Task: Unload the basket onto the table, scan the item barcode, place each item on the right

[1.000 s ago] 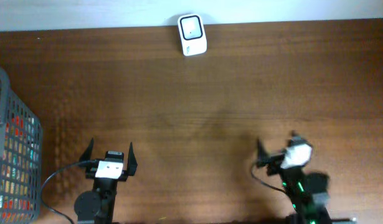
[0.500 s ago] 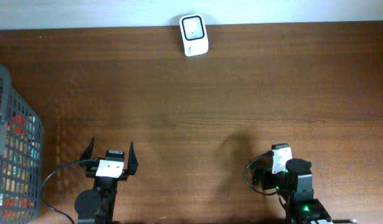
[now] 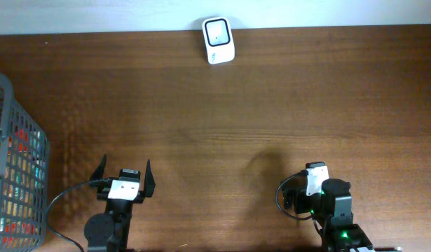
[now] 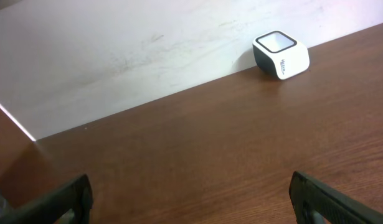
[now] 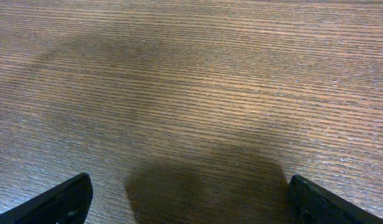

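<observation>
The white barcode scanner (image 3: 219, 40) with a dark window stands at the table's far edge against the wall, and shows in the left wrist view as the scanner (image 4: 280, 54) at the upper right. Coloured items (image 3: 17, 178) lie in the grey wire basket (image 3: 33, 136) at the left edge; I cannot make them out singly. My left gripper (image 3: 123, 172) stands open near the front edge, holding nothing, with bare wood between its fingertips (image 4: 63, 198). My right gripper (image 5: 191, 202) is open and empty too, tipped down over bare wood at the front right.
The right arm (image 3: 326, 199) is folded close to the front edge, throwing a shadow (image 3: 268, 164) on the wood. The brown wooden table (image 3: 222, 119) stretches between both arms and the scanner. A white wall (image 4: 116, 50) runs along the table's far edge.
A second ago the right arm was stretched out and blurred; it has since pulled back and tipped downward near the front edge, then held still. The left arm has not moved.
</observation>
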{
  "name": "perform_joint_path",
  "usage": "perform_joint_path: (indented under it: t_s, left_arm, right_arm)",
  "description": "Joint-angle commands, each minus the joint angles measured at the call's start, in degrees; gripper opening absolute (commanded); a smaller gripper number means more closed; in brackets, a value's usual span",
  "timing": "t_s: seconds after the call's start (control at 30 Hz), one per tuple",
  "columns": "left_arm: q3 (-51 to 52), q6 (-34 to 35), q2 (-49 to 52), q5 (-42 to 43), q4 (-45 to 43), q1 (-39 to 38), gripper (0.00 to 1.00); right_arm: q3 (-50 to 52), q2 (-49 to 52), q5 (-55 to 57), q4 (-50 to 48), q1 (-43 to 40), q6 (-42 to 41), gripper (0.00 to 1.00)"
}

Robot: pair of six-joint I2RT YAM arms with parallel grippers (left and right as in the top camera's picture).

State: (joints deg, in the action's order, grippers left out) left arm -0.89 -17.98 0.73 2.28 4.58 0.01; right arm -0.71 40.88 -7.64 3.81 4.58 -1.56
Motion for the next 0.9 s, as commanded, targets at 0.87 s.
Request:
perform_joint_path:
  t_s: [0.87]
  left_arm:
    - [0.37, 0.55, -0.28, -0.17, 0.04, -0.22, 0.99]
  right_arm:
    - [0.39, 0.04, 5.81, -3.8, -0.11, 9.49, 0.98]
